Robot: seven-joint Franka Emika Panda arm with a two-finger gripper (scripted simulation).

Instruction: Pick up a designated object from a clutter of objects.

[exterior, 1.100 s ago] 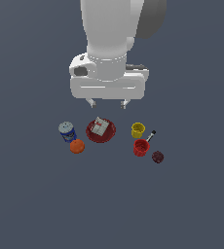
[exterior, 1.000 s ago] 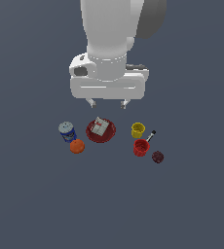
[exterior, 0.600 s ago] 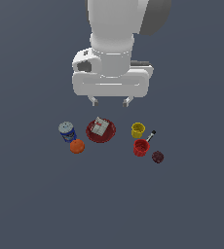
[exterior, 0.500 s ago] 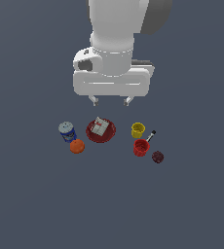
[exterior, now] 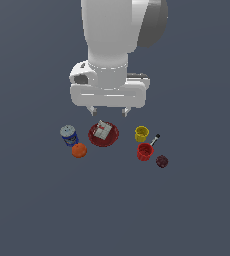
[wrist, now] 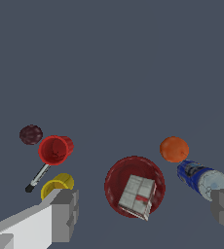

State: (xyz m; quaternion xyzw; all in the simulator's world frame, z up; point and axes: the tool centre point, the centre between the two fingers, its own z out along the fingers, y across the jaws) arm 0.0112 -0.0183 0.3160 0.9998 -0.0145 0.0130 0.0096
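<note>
Claw (exterior: 108,112): hanging above the clutter with fingers spread wide, gripping nothing.
Orange ball (exterior: 79,150): sitting on the grey surface (exterior: 32,200), touching or just beside the blue can (exterior: 69,135) at the can's 5 o'clock.
Plate (exterior: 112,137): carrying a box (exterior: 103,129).
Yellow cup (exterior: 141,133), red cup (exterior: 144,152), marker (exterior: 154,140), maroon ball (exterior: 161,161): grouping at the plate's 3 to 4 o'clock.

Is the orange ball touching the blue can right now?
Cannot tell. In both the exterior and wrist views, the orange ball sits right against the blue can with no clear gap, yet neither plainly shows contact.
</note>
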